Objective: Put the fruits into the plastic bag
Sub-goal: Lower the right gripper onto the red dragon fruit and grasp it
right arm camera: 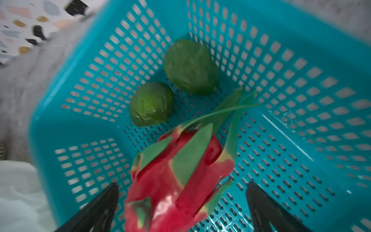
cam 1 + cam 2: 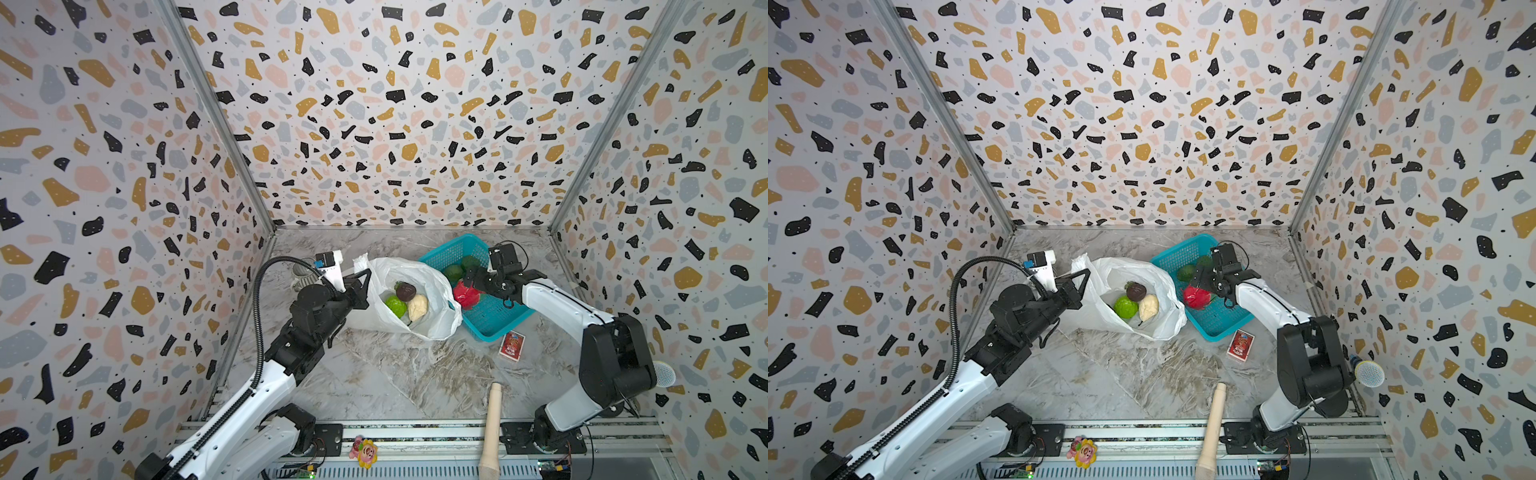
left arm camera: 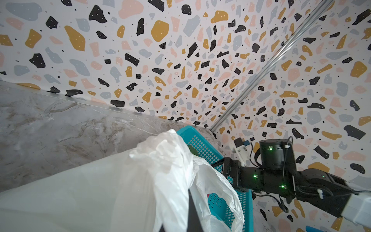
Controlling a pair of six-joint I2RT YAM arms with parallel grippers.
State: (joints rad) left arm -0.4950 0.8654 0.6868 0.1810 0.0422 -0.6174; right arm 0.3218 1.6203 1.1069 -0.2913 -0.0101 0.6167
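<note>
Beside the basket (image 2: 492, 318), left pincer (image 2: 365, 277) pinched the plastic bag (image 2: 432, 316) rim; inside the basket, right pincer (image 1: 181, 185) stood spread astride the dragon fruit (image 1: 172, 164).

Plastic bag (image 2: 434, 324) sits centre, toward the far side, with the basket (image 2: 494, 320) touching its right. In the bag: bumpy ball (image 2: 395, 305) left, lumpy piece (image 2: 417, 307) right, dark purple fruit just behind both. In the basket: dragon fruit (image 2: 466, 294) by the left wall, round fruits (image 1: 151, 104) behind it. Card packet (image 2: 512, 345) lies just near of the basket. Wooden pin (image 2: 492, 424) and flower toy (image 2: 364, 452) sit way nearer, toy to the left.
</note>
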